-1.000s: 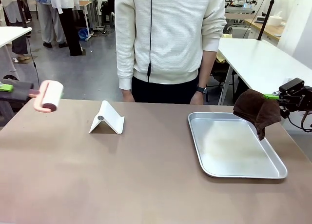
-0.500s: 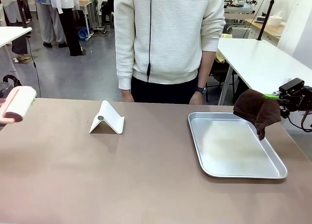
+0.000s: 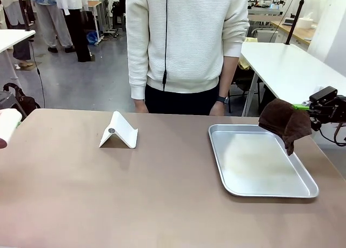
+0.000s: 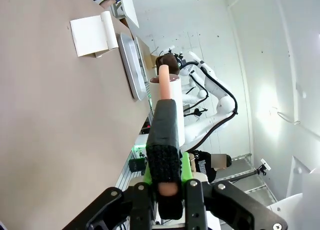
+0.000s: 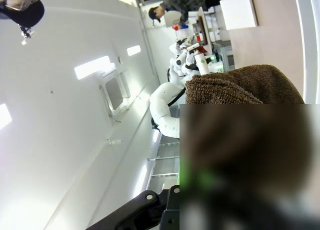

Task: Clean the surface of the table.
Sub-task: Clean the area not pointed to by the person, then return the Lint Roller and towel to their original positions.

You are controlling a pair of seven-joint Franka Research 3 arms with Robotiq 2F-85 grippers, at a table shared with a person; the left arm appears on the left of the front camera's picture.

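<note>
Left gripper (image 4: 165,182) clamps lint roller (image 4: 167,107) handle off table (image 3: 135,188) left edge; right gripper (image 3: 309,108) grips brown cloth (image 3: 284,121) above tray (image 3: 259,161).

The right gripper (image 3: 308,108) is seen at three o'clock in the front view, raised and clamped on a brown cloth (image 3: 284,122). The left gripper (image 4: 165,187) is closed on a lint roller's handle (image 4: 163,145).

Only a white stand (image 3: 118,131) and tray (image 3: 261,161) interrupt the open table (image 3: 162,199).
</note>
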